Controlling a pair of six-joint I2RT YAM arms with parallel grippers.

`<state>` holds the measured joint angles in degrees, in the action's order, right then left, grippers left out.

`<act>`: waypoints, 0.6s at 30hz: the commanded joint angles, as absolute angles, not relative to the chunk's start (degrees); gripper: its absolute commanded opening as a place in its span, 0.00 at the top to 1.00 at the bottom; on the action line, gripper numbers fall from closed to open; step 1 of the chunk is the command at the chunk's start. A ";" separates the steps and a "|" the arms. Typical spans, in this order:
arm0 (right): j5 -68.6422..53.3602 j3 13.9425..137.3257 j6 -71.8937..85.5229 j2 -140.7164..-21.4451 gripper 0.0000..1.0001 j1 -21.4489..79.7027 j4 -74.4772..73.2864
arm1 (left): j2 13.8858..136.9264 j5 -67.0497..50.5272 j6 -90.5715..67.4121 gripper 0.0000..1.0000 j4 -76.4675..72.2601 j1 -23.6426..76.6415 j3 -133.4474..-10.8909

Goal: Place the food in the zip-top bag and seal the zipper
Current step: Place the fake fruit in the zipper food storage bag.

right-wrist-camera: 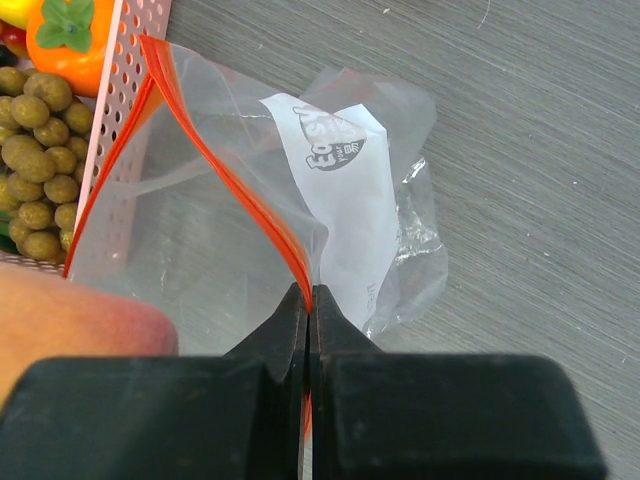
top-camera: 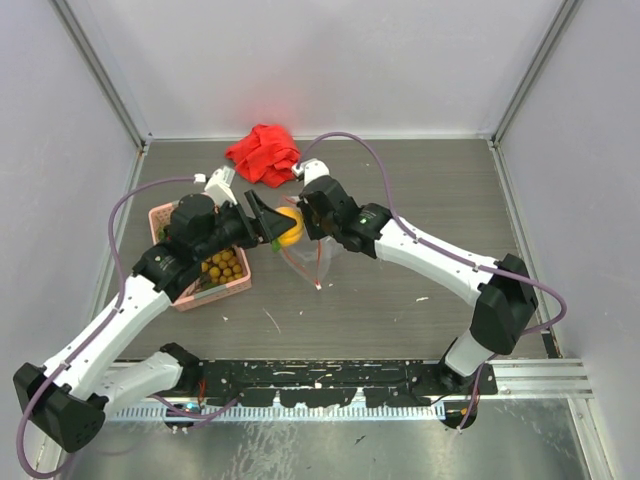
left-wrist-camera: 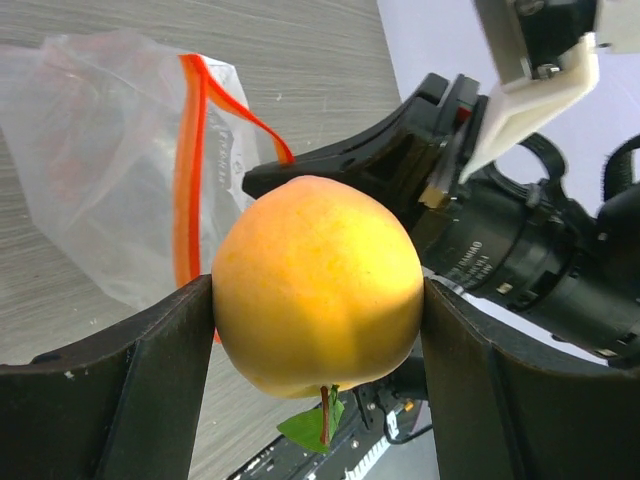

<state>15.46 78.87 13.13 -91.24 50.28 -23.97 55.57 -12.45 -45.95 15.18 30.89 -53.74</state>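
My left gripper [top-camera: 277, 229] is shut on a yellow-orange toy fruit [left-wrist-camera: 318, 285] with a stem and green leaf, held between both fingers beside the bag's mouth. The fruit shows in the top view [top-camera: 291, 226] and at the right wrist view's lower left [right-wrist-camera: 70, 322]. My right gripper [right-wrist-camera: 308, 298] is shut on the zipper [right-wrist-camera: 235, 170], the orange-red strip, and holds the clear zip-top bag [top-camera: 306, 262] up with its mouth parted. The bag [left-wrist-camera: 95, 170] hangs just behind the fruit. Olive-brown grapes [right-wrist-camera: 35, 150] and an orange [right-wrist-camera: 70, 40] lie in the pink basket [top-camera: 190, 297].
A red cloth [top-camera: 264, 154] lies at the back of the table. The pink basket [right-wrist-camera: 118, 70] stands at the left, near the bag. My right arm's black wrist [left-wrist-camera: 520, 250] is close to the fruit. Grey walls bound the table on three sides.
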 commanded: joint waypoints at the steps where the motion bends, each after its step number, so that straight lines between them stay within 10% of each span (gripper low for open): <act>1: 12.99 80.60 14.32 -89.69 1.00 50.62 -19.73 | 56.97 -8.37 -46.42 0.69 10.05 32.38 -52.46; 18: 5.25 77.33 15.55 -87.12 1.00 50.62 -15.97 | 63.55 11.96 -45.53 0.64 18.32 36.35 -52.79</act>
